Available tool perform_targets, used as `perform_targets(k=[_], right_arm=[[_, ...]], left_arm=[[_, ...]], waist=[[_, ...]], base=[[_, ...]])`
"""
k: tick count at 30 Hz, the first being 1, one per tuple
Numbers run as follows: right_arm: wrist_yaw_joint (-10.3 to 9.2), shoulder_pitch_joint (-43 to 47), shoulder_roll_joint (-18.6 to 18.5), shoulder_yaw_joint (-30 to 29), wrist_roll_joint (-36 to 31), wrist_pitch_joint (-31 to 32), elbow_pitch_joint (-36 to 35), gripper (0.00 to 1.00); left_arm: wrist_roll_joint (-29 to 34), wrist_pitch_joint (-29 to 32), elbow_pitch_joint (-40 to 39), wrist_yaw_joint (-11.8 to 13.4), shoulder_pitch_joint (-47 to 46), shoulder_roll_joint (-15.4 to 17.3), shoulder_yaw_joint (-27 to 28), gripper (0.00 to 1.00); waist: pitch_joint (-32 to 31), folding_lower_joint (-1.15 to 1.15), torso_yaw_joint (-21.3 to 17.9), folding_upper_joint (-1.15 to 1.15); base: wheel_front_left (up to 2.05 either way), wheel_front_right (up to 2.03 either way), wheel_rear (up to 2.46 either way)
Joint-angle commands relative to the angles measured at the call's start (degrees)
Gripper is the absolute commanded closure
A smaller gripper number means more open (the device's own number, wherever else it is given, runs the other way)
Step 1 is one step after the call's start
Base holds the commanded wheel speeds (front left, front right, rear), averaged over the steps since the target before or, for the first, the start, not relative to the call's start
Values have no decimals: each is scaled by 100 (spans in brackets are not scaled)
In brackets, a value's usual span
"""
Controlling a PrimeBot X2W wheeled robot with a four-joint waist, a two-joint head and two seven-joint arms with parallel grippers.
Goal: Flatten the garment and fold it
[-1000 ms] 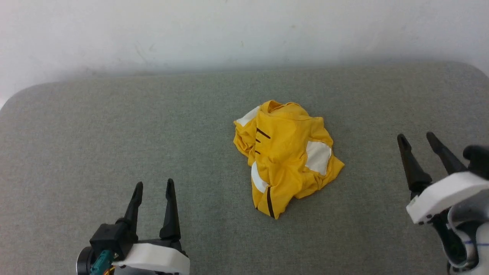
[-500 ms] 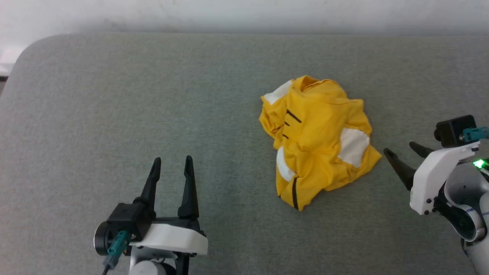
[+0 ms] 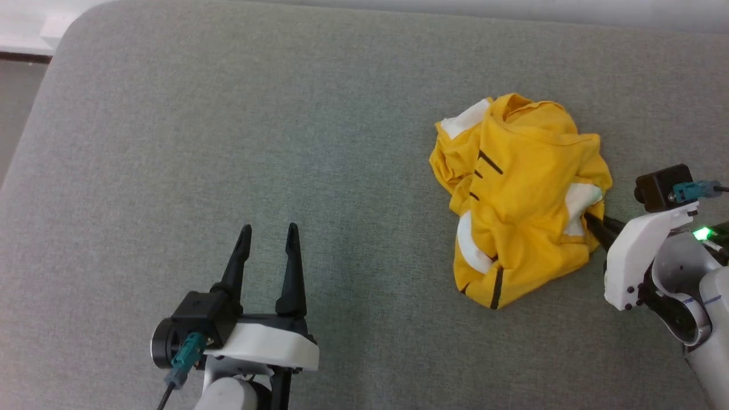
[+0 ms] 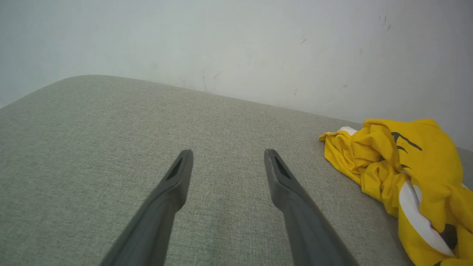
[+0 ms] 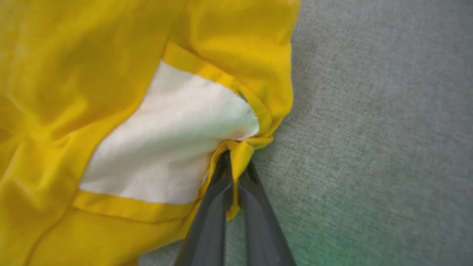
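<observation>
The garment [image 3: 518,199], a bright yellow T-shirt, lies crumpled in a heap on the desk [image 3: 228,114], which is covered in grey woven cloth; in the head view the heap sits toward the right side, well apart from the left hand [image 3: 269,228]. White patches show among the folds, one at the far edge, one curved near the front edge, and one on the right side [image 3: 578,199]; short black stroke marks [image 3: 490,162] cross the upper left of the heap, and a longer black stripe runs near its front corner.

The right hand [image 3: 592,219] is at the garment's right edge, beside that white patch; in the right wrist view its two dark fingers [image 5: 210,218] are pressed together, pinching a small fold of yellow hem [image 5: 240,155] between their tips just below the patch [image 5: 166,147]; a green light [image 3: 701,233] glows on the arm behind it.

The left hand [image 4: 228,153] hovers over bare grey cloth with its fingers spread wide and nothing between them; in its wrist view the garment [image 4: 406,159] lies off to the right, with a pale wall [image 4: 221,44] beyond the desk's far edge.
</observation>
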Motion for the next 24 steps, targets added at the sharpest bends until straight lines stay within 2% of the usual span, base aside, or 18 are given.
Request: perform_targets(k=[1,7,13,18,24], right_arm=[[-13,92,17,90,-69,6,173,100],[-13,-97,-26,125,-113,-307,-5,100],[-13,-468,-271,-136,-221,-449,-469,100],[-13,-358,-460,-673,-354,-354,-842,100],[-13,802,-454,-1908,-695,-256,-1024,100]], left_arm=[[46,-26,41,-30,-94,-17,18,0],[20,-26,186,-72,35,-5,127,0],[-24,-27,250,-99,246,64,238,0],[-79,-27,211,-60,537,154,339,0],[-101,50,51,13,813,297,405,0]], waist=[[-17,0,-15,0],[-454,0,-295,0],[-1046,0,-605,0],[-1356,0,-796,0],[-1421,0,-876,0]], base=[[0,0,0],[0,0,0],[0,0,0],[0,0,0],[0,0,0]])
